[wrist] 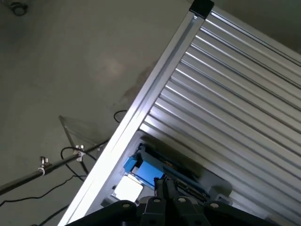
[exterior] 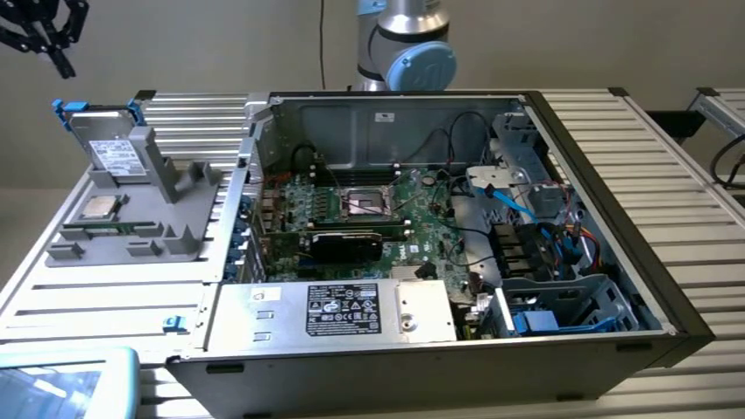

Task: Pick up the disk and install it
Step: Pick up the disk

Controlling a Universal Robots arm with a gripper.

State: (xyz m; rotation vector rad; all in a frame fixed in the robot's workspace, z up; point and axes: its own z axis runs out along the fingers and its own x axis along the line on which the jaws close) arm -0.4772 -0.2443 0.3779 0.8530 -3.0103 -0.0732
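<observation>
**Claw pressed shut, hanging clear of the disk**

A ribbed aluminium table (exterior: 652,175) carries everything, with a plain wall behind it. In the wrist view, bare grey floor (wrist: 70,56) lies past the table edge, and loose black cables (wrist: 28,197) trail across it.

On the table I count one open computer case (exterior: 466,227) and one grey holder (exterior: 163,209). One disk (exterior: 111,144) stands on edge in the holder, and one small chip (exterior: 96,208) lies flat just below it. One silver box (exterior: 344,310) sits inside the case.

The gripper (exterior: 58,61) hangs at the exterior view's upper left, cut off by the frame. It is well apart from the disk. From the wrist, its fingers (wrist: 167,188) are pressed together on nothing and partly cover the disk's blue frame (wrist: 148,169). The arm (exterior: 407,57) is cut off at the top.
</observation>
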